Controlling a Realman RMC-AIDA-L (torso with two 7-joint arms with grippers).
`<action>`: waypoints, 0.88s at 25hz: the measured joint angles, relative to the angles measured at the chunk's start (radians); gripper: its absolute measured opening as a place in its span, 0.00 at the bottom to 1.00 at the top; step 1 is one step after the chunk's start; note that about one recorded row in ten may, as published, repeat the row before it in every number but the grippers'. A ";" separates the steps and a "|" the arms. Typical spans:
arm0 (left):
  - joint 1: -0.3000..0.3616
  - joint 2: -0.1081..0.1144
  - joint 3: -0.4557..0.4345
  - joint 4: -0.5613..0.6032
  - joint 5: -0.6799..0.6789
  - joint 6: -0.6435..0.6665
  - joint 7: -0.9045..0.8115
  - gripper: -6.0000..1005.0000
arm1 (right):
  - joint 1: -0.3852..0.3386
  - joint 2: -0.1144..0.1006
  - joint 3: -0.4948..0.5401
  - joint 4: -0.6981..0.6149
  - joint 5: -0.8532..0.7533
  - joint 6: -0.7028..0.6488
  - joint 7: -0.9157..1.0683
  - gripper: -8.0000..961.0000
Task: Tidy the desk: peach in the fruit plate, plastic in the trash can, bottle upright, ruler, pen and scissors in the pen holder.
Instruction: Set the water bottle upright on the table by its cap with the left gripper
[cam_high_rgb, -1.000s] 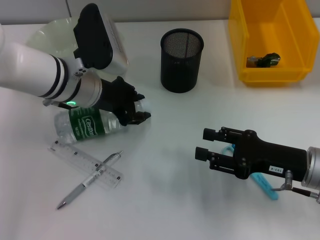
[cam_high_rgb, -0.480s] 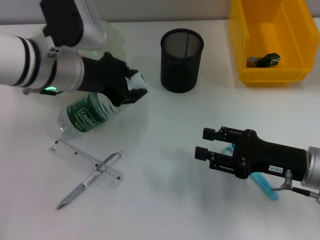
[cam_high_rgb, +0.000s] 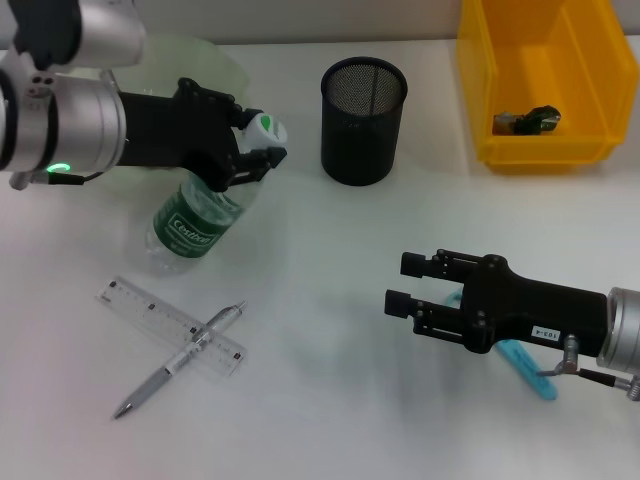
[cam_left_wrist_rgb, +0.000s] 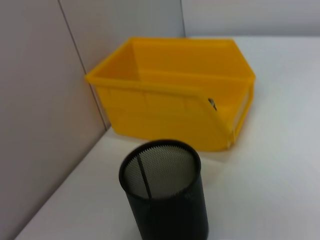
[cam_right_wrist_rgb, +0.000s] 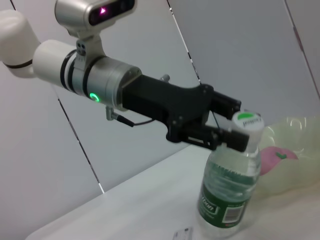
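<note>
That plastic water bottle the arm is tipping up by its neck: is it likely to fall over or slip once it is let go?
The bottle is tall and narrow, so it probably tips easily if released leaning. It looks clear and mostly empty, so likely light and easily knocked. The left gripper grips only at the neck under the cap, so smooth plastic might swivel or slip there.

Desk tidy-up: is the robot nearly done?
Not yet. Done: the peach lies in the fruit plate, and plastic sits in the yellow bin. In hand: the left gripper grips the bottle near its cap, tilted, nearly upright. Left: ruler, pen and scissors lie on the desk. The right gripper hovers open.
</note>
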 joint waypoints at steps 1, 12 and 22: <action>0.004 0.000 -0.006 0.003 -0.009 0.002 0.001 0.45 | 0.000 0.001 0.000 0.000 0.000 0.000 0.000 0.65; 0.028 -0.001 -0.046 0.018 -0.066 0.003 0.013 0.45 | 0.000 0.001 -0.002 0.002 0.001 0.000 -0.001 0.65; 0.056 0.000 -0.108 -0.016 -0.169 0.004 0.067 0.45 | 0.002 0.001 -0.004 0.001 0.001 0.002 -0.001 0.65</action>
